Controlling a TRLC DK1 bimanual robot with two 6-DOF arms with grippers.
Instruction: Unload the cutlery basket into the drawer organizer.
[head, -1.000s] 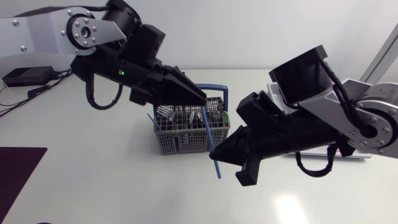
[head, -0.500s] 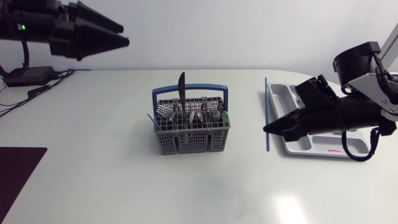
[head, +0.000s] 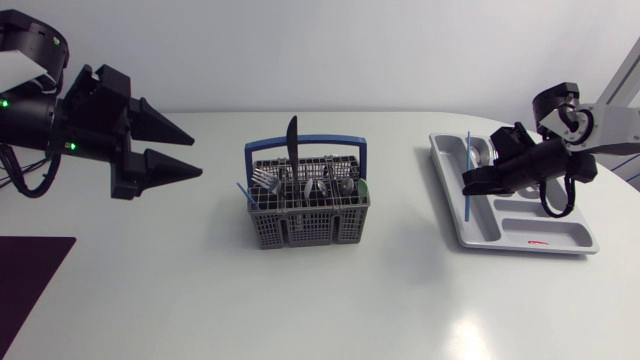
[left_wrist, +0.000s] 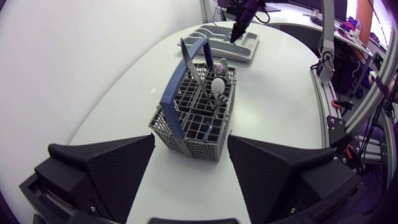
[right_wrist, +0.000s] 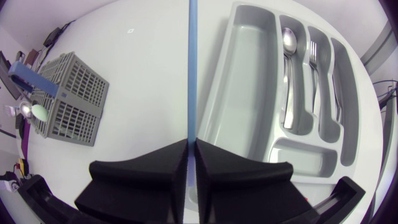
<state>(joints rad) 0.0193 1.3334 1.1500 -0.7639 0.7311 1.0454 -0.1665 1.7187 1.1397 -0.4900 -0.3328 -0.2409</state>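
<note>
Several pieces are already laid in the drawer organizer (head: 565, 238): a spoon (right_wrist: 287, 68) and a fork (right_wrist: 313, 68) at least, plus a third piece beside them that cannot be named. Plenty is left in the cutlery basket (head: 300, 228): a black knife (head: 291, 140) stood upright, a second blue stick (head: 243, 193) at the corner nearer the left arm, and a cluster of silver pieces. One blue stick (head: 467, 170) is pinched between the closed fingers of the right gripper (head: 466, 185) and held along the organizer's basket-side rim, not yet set down; the right arm is stretched low over the organizer. The left gripper (head: 195, 152) is held well apart from the basket, aimed at it, fingers spread wide and empty.
</note>
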